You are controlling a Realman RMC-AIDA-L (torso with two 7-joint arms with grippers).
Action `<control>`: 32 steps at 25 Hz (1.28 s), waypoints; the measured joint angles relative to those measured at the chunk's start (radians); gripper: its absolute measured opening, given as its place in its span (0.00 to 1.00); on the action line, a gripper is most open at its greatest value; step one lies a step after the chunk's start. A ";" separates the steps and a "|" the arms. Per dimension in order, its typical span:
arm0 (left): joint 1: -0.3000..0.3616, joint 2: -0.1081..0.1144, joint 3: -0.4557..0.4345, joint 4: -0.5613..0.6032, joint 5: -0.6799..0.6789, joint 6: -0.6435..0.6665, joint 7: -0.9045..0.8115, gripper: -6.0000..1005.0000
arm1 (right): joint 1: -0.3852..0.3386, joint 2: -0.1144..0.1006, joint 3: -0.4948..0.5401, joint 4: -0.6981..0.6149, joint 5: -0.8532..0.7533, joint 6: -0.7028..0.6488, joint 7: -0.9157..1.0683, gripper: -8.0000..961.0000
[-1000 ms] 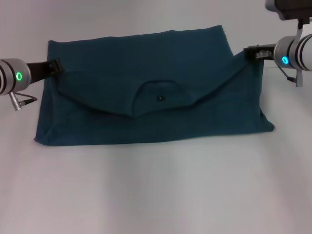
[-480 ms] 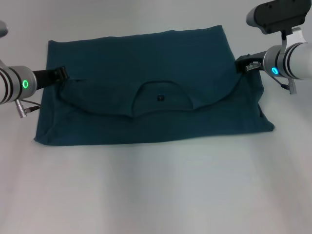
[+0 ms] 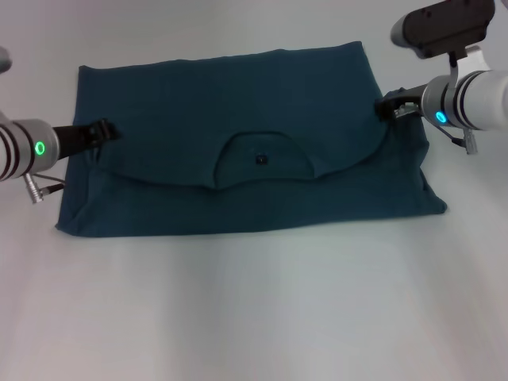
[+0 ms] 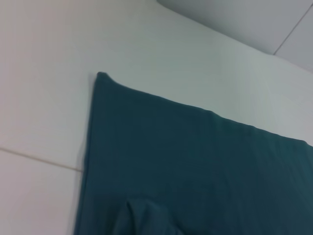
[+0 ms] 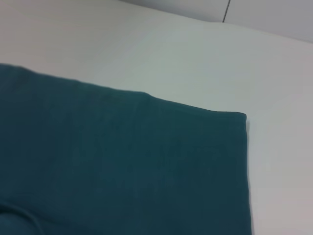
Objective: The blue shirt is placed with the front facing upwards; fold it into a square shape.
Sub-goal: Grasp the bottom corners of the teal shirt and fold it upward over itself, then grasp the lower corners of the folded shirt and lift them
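Observation:
The blue shirt (image 3: 238,87) lies flat on the white table as a wide rectangle, plain teal side up. Its upper part is folded over toward me, and the round collar (image 3: 260,159) with a small dark label sits mid-cloth. My left gripper (image 3: 101,132) rests at the left end of that folded flap. At the flap's right end, by the shirt's right edge, is my right gripper (image 3: 386,108). The left wrist view shows a far corner of the blue shirt (image 4: 195,161). Another far corner of the blue shirt (image 5: 122,156) fills the right wrist view.
The white table (image 3: 254,309) spreads bare in front of the shirt and on both sides. A thin seam line (image 4: 34,157) crosses the table beside the shirt's left edge.
Both grippers have moved inward over the shirt's side edges. The folded flap, stretched taut between them a second ago, now lies slack and flatter with a curved edge.

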 joint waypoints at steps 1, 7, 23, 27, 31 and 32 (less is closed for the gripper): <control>0.007 -0.001 0.000 0.007 -0.008 0.007 -0.003 0.15 | -0.006 0.000 0.001 -0.014 0.011 -0.010 0.005 0.16; 0.088 -0.032 0.005 0.121 -0.103 0.071 -0.005 0.33 | -0.073 0.002 0.010 -0.162 0.084 -0.139 0.016 0.37; 0.267 -0.011 -0.002 0.250 -0.332 0.409 0.002 0.63 | -0.305 -0.030 0.086 -0.442 0.485 -0.710 -0.097 0.67; 0.320 0.006 -0.006 0.253 -0.385 0.484 0.003 0.63 | -0.373 -0.032 0.180 -0.427 0.641 -0.853 -0.211 0.67; 0.355 0.010 -0.028 0.256 -0.400 0.520 0.008 0.63 | -0.443 -0.032 0.278 -0.388 0.794 -0.983 -0.319 0.67; 0.362 0.010 -0.039 0.256 -0.399 0.531 0.017 0.63 | -0.460 -0.032 0.300 -0.373 0.828 -1.018 -0.347 0.67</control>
